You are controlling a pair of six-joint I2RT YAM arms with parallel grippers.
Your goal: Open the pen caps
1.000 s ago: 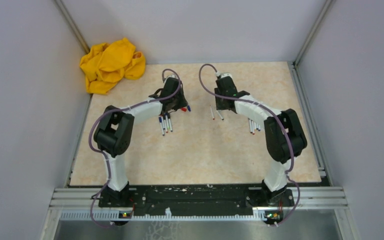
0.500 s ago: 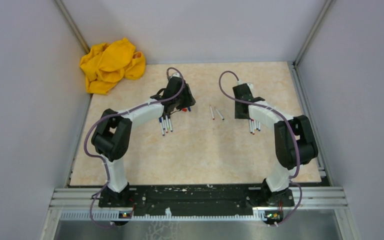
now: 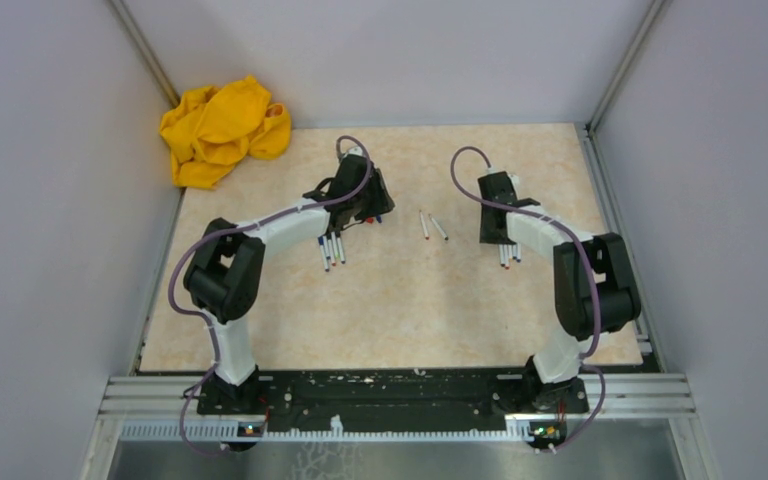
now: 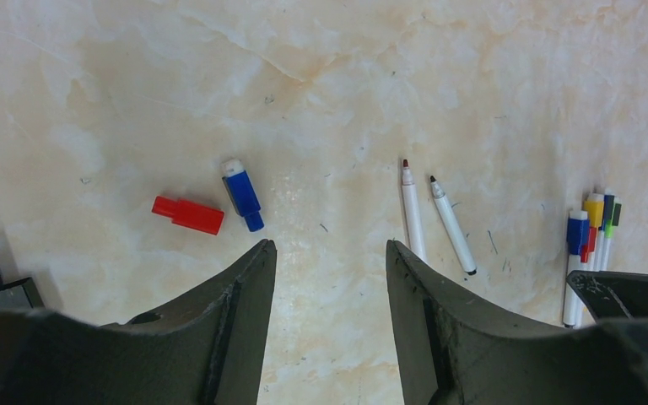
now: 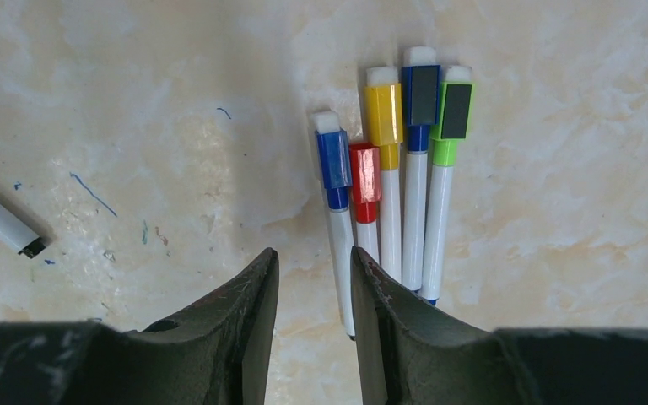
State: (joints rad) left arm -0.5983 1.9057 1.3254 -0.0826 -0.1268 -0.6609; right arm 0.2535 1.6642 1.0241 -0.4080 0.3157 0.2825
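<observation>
In the left wrist view a loose red cap (image 4: 187,215) and a loose blue cap (image 4: 243,195) lie on the table, just beyond my left fingertip. Two uncapped pens (image 4: 411,211) lie side by side to their right. My left gripper (image 4: 329,249) is open and empty above bare table between them. In the right wrist view several capped pens (image 5: 388,194) lie in a row, with blue (image 5: 333,160), red (image 5: 364,181), yellow (image 5: 384,114), blue and green caps. My right gripper (image 5: 314,253) is open and empty just above the row's left end.
A crumpled yellow cloth (image 3: 222,130) lies at the back left corner. Another bunch of capped pens (image 3: 332,248) lies under my left forearm. The two uncapped pens (image 3: 430,225) lie mid-table between the arms. Walls close the table on three sides.
My right gripper has swung right, from beside the two uncapped pens to above the row of capped pens. My left gripper has shifted slightly right.
</observation>
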